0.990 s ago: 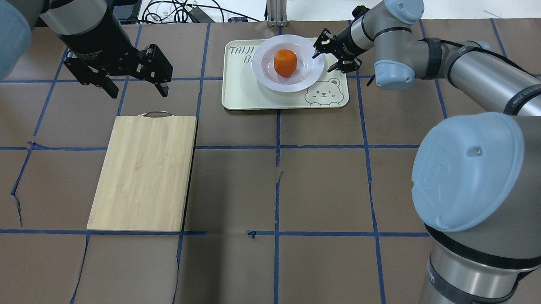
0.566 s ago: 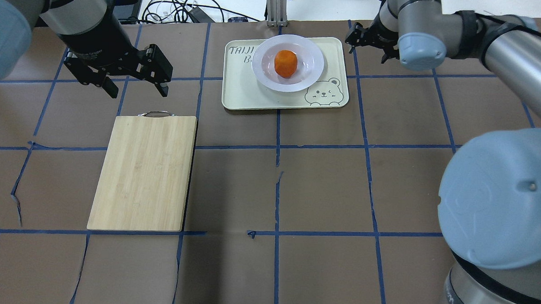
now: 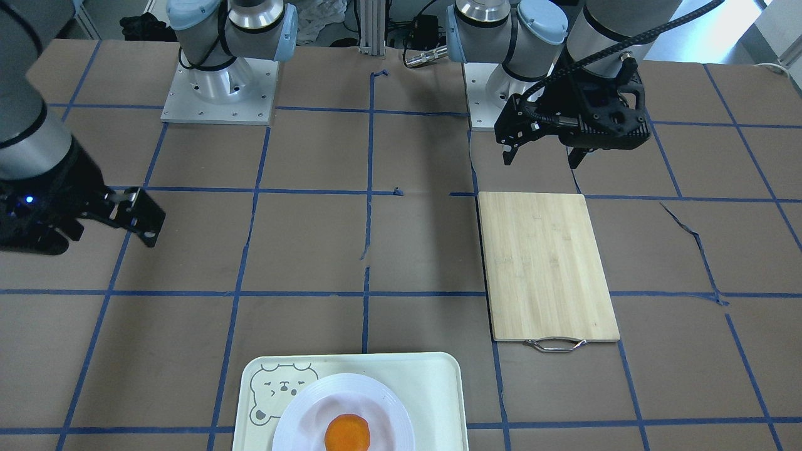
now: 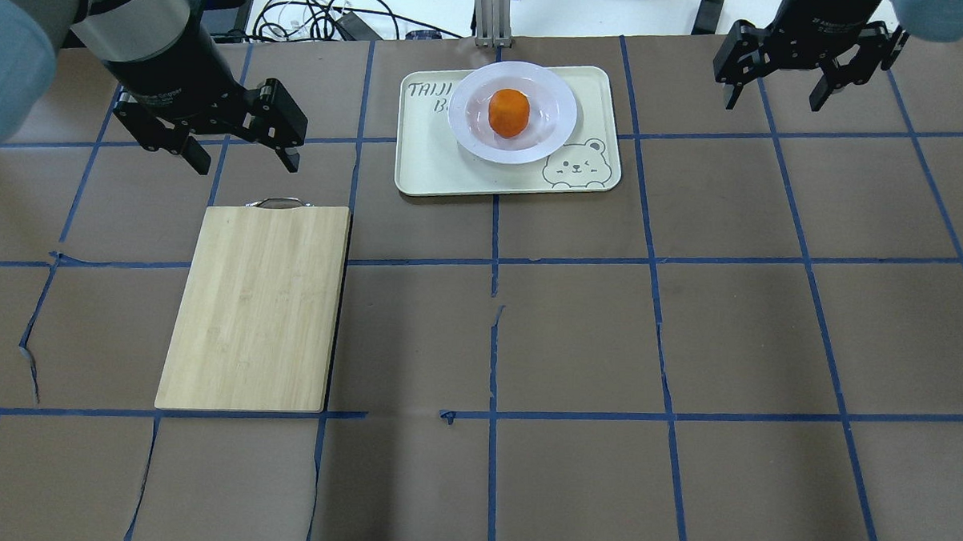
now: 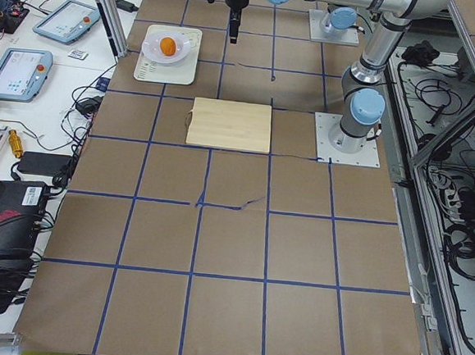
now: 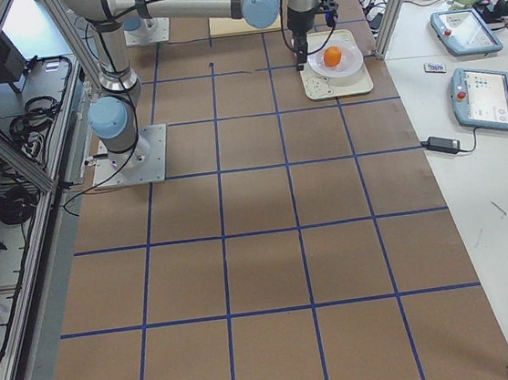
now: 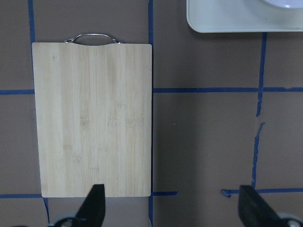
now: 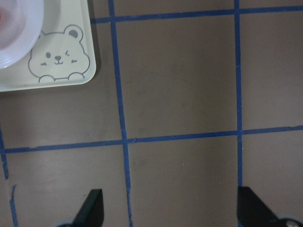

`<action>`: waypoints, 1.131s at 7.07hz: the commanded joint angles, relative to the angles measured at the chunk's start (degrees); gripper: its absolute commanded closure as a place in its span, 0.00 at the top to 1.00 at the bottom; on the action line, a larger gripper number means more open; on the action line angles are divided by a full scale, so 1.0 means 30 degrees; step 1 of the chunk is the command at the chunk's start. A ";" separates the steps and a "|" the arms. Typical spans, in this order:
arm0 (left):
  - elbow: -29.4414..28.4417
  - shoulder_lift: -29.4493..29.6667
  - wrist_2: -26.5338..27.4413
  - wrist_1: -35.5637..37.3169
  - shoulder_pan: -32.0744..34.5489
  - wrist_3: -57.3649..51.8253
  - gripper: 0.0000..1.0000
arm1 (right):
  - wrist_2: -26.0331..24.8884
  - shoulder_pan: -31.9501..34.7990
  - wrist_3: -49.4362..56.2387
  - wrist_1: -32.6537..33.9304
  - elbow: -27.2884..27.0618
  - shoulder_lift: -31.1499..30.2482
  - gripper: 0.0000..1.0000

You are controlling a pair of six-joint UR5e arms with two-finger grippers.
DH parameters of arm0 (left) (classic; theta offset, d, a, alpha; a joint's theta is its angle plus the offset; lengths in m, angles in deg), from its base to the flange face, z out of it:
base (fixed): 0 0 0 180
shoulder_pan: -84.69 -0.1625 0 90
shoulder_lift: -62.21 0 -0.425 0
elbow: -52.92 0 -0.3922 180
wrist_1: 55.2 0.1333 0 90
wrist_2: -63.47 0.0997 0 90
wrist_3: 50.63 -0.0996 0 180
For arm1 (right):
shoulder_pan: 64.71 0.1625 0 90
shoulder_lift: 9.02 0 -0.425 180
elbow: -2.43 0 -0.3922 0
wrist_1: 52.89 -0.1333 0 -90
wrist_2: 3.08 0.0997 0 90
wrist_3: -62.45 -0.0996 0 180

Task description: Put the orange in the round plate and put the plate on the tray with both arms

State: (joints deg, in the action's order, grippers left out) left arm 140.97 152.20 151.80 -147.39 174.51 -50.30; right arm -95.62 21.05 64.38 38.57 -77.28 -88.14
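Note:
The orange (image 4: 509, 113) sits in the sunken centre of the white round plate (image 4: 557, 113). The plate rests on the pale tray (image 4: 429, 160), beside its bear face, at the far middle of the table. My right gripper (image 4: 772, 103) hovers open and empty well to the right of the tray, clear of the plate. My left gripper (image 4: 246, 162) hangs open and empty left of the tray, just beyond the cutting board's handle. In the right wrist view only the tray's bear corner (image 8: 57, 61) and a sliver of the plate (image 8: 16, 38) show.
A bamboo cutting board (image 4: 256, 307) with a metal handle lies on the left half of the table. Cables (image 4: 322, 13) lie past the far edge. Tablets (image 6: 482, 95) sit on the side bench. Brown paper with blue tape lines covers the table.
My right gripper has drawn back from the plate's right rim, moving right and away from the tray. The plate, orange and left gripper have not moved.

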 commanded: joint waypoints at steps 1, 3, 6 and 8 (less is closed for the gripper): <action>0.0007 0.0004 0.0000 0.0000 0.0000 0.0009 1.00 | -0.0295 0.2747 0.0234 -0.0926 -0.0266 -0.1309 1.00; -0.0021 -0.0024 0.0000 0.0029 -0.0029 0.0009 1.00 | -0.0239 0.2672 0.0091 -0.0927 -0.1170 -0.2275 1.00; -0.0022 0.0004 0.0000 0.0029 -0.0029 -0.0021 1.00 | 0.1247 0.2614 0.0178 -0.0842 -0.1381 -0.2455 1.00; -0.0022 0.0004 0.0000 0.0058 -0.0029 -0.0021 1.00 | 0.0994 0.2585 -0.0201 -0.0780 -0.1438 -0.2980 1.00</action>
State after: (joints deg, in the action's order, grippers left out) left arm 140.90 152.17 151.80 -147.28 174.42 -50.36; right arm -92.79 28.87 64.42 36.05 -81.42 -96.13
